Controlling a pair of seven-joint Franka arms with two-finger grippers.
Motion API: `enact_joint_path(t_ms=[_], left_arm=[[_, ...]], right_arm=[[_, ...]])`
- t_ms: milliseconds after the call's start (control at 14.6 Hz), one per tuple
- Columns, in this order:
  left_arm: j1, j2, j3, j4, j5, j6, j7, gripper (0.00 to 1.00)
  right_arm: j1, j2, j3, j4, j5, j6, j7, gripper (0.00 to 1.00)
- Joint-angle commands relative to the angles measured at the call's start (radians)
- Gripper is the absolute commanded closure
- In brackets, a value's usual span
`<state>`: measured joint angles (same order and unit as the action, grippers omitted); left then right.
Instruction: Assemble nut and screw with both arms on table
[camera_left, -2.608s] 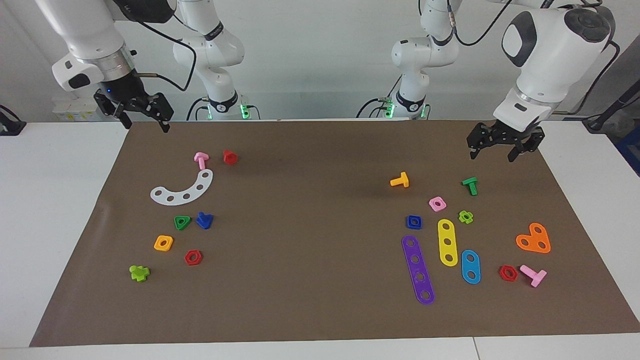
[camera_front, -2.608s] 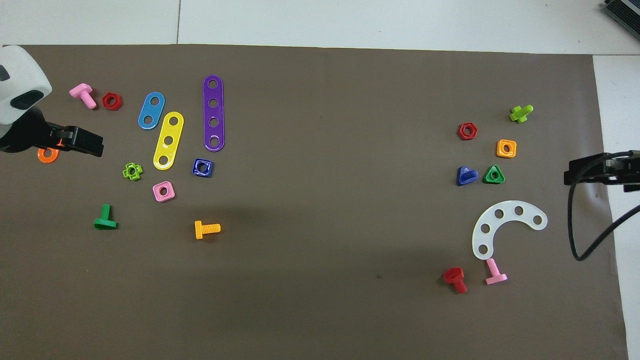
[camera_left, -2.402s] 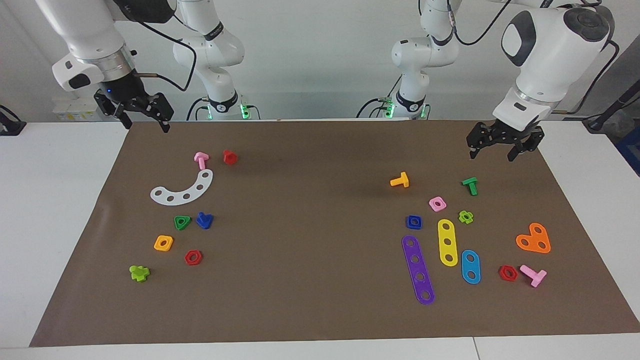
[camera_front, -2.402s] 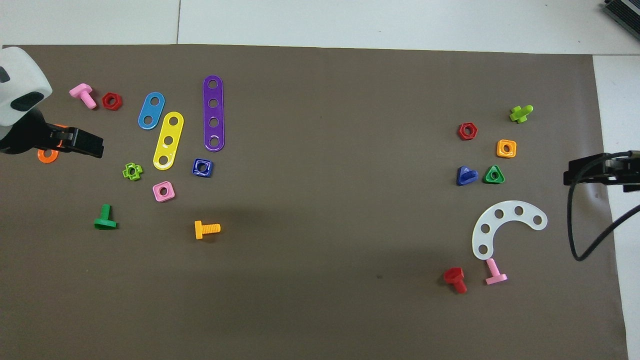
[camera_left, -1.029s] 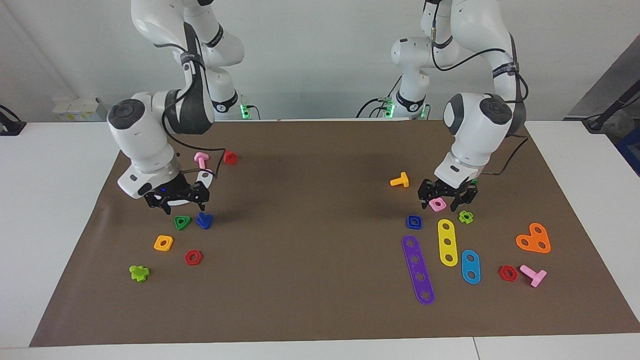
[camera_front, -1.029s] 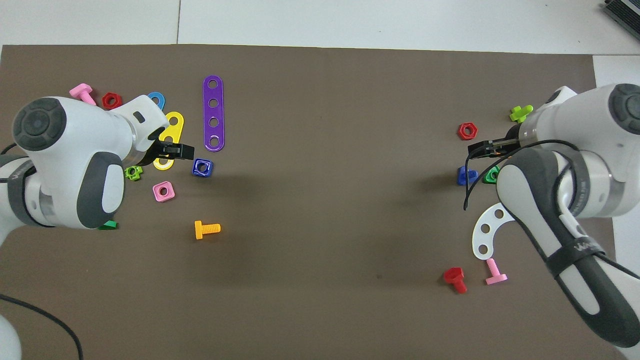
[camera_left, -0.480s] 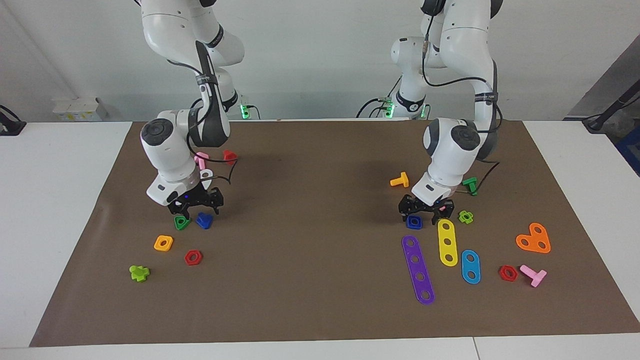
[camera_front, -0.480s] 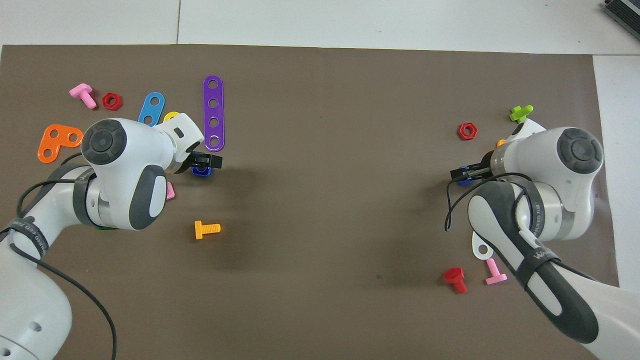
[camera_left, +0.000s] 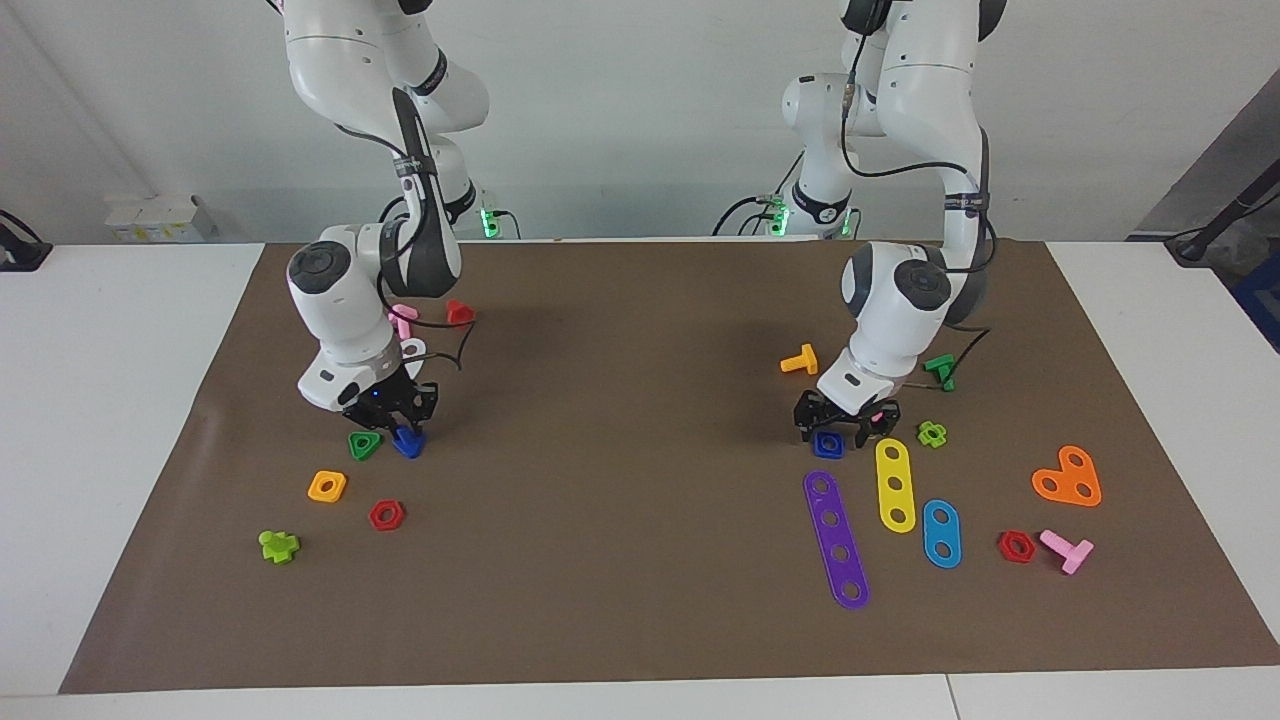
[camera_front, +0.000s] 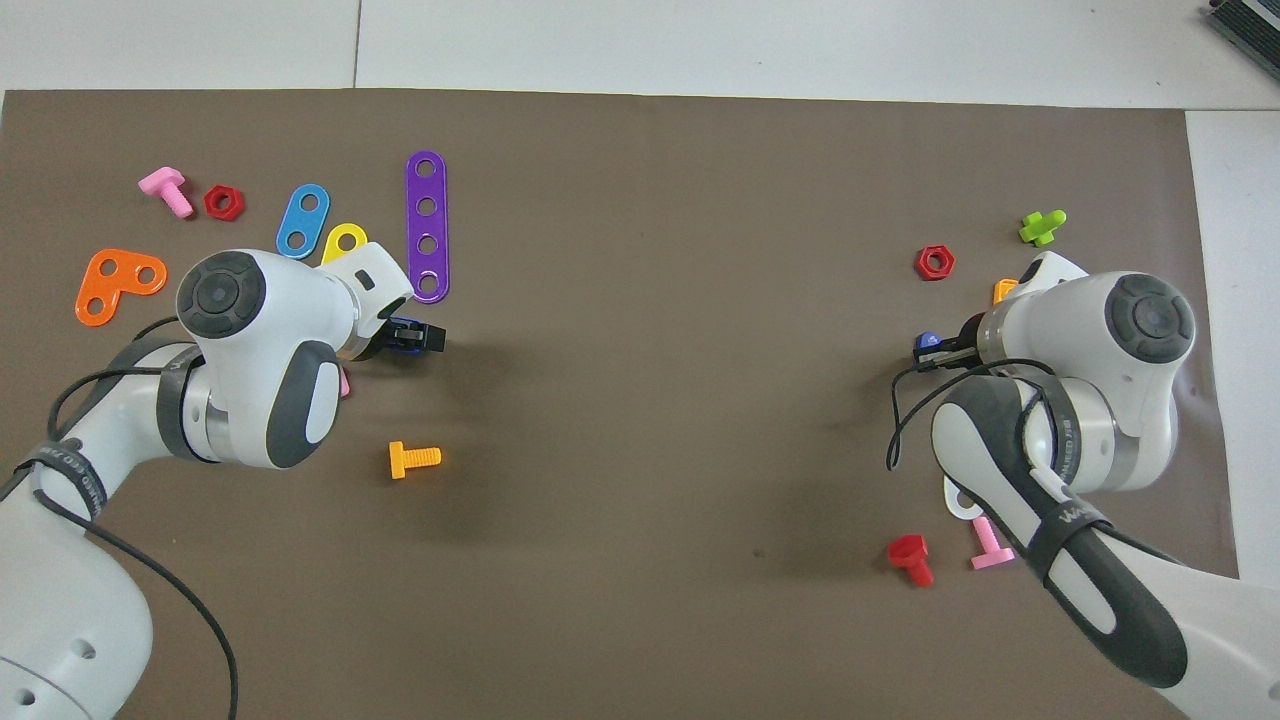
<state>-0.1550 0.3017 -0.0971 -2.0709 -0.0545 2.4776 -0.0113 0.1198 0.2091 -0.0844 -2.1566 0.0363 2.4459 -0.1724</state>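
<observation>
Since half a second ago: both claws lowered, narrowed. Nut (camera_left: 827, 444): on surface (camera_left: 620, 470), beside purple strip (camera_left: 836, 538), straddled by part-open left claw (camera_left: 834, 424). Screw (camera_left: 408, 441): beside green nut (camera_left: 364, 445), straddled by right claw (camera_left: 391, 418), nothing held. Step: paired pickup. Next: close, lift.

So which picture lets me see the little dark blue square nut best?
The facing view. There the nut lies in plain sight on the mat, with the left gripper down around it. In the overhead view the left arm's white wrist and gripper cover nearly all of it; only a blue sliver shows.
</observation>
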Motion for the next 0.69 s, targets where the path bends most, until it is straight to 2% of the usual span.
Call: enact_joint_path(t_ms=[0, 618], left_arm=[[-0.028, -0.012, 0.016, -0.029, -0.018, 0.026, 0.007, 0.21], [-0.024, -0.010, 0.017, -0.018, -0.015, 0.017, 0.034, 0.60]], right_arm=[[-0.012, -0.007, 0.006, -0.017, 0.022, 0.028, -0.041, 0.71], [-0.017, 0.001, 0.006, -0.017, 0.036, 0.074, -0.035, 0.71]])
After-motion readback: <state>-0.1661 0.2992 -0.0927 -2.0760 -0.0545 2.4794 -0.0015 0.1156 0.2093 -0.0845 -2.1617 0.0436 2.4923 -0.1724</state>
